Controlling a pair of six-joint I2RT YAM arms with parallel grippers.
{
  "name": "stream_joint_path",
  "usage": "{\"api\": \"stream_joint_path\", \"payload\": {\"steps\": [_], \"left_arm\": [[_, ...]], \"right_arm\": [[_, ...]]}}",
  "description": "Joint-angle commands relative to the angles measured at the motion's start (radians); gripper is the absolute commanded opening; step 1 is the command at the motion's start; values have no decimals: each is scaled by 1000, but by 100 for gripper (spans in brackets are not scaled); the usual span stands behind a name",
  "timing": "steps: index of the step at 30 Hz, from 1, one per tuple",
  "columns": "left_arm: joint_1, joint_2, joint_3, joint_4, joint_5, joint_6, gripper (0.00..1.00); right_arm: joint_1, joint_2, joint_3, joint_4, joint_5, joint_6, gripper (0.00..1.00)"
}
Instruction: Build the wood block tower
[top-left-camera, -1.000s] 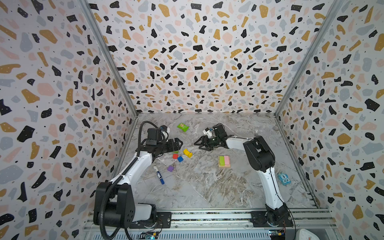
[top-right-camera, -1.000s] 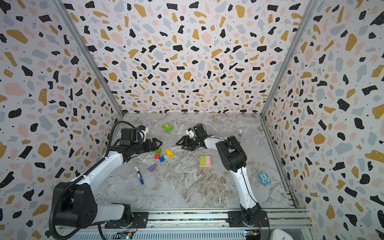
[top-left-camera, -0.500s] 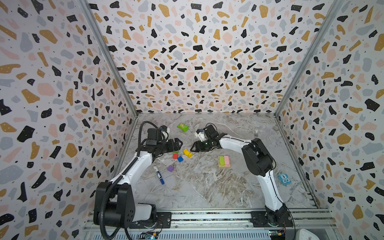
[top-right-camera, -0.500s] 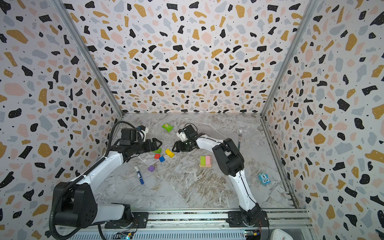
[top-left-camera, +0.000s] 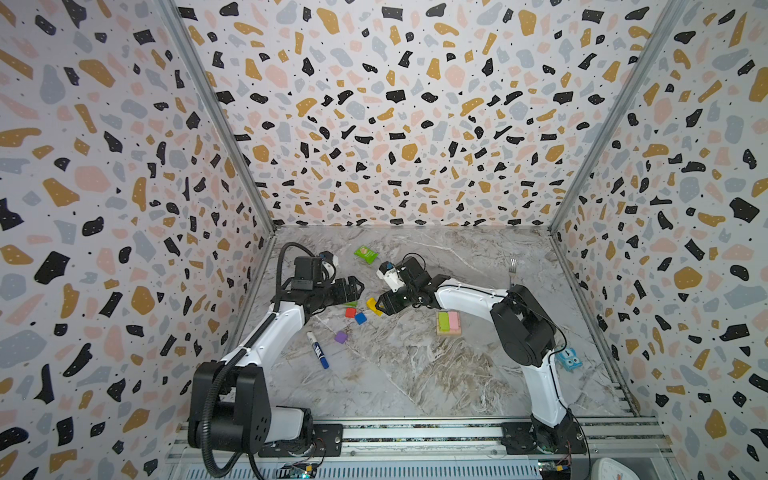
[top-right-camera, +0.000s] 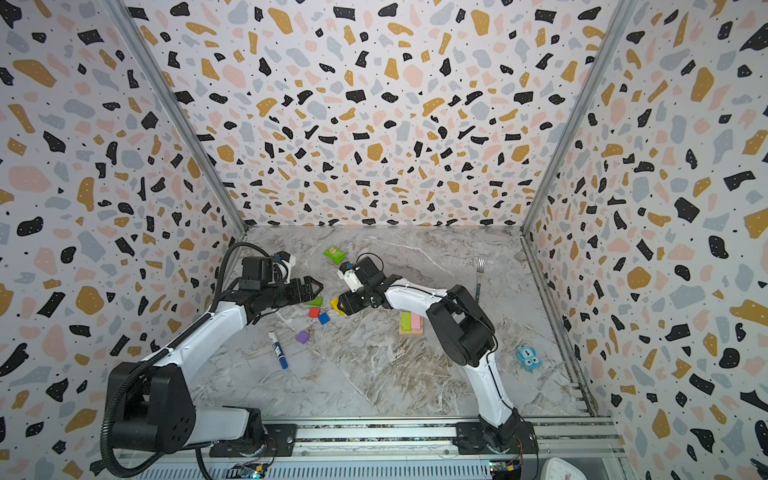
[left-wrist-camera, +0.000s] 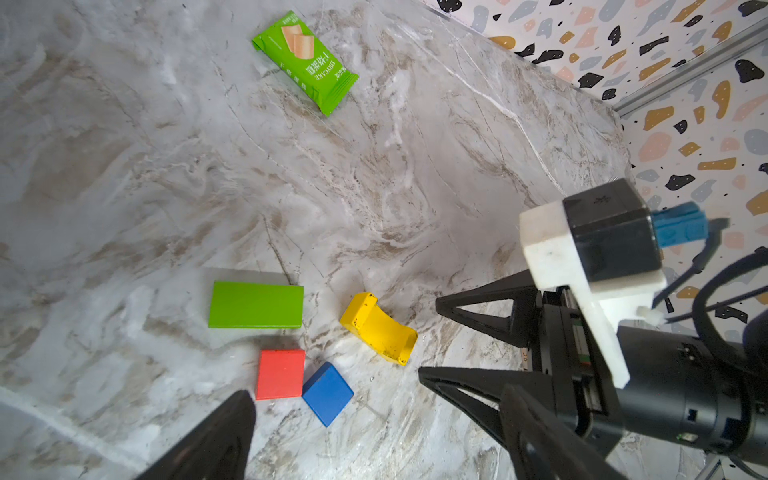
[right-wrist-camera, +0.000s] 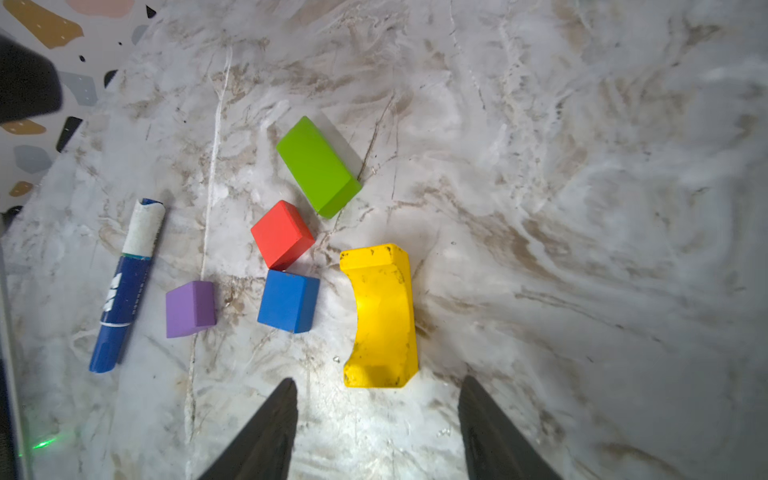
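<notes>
Loose wood blocks lie left of centre: a yellow arch (right-wrist-camera: 382, 316), red cube (right-wrist-camera: 282, 235), blue cube (right-wrist-camera: 289, 301), purple cube (right-wrist-camera: 190, 308) and green bar (right-wrist-camera: 318, 166). My right gripper (right-wrist-camera: 376, 384) is open and low over the table. Its tips stop just short of the arch's near end (top-left-camera: 372, 305), with nothing between them. My left gripper (top-left-camera: 359, 286) hovers wide open and empty above the green bar (top-right-camera: 313, 301) and red cube (left-wrist-camera: 280, 374). The tower (top-left-camera: 449, 323), lime and pink bars on a tan base, stands to the right.
A green snack packet (top-left-camera: 365, 253) lies at the back. A blue-capped marker (top-left-camera: 318, 355) lies near the purple cube. A fork (top-left-camera: 512, 270) rests at the back right and a small blue toy (top-left-camera: 569, 359) by the right wall.
My right gripper has swung left and down from the middle back to the yellow arch, its jaws narrowing a little. The left arm and the blocks have not moved.
</notes>
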Motion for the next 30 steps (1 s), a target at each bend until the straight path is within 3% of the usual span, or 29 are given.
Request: {"api": "stream_joint_path", "payload": {"steps": [1,21,30], "left_arm": [[8,-4,3,10,-7,-5,93],[10,3,-1,15,5,-8,93],[10,8,0,15,7,-8,93]], "right_arm": [[31,-7,17,13,83,-57,63],[52,68,25,54,159,-69,57],[52,89,31,68,142,-68,40]]}}
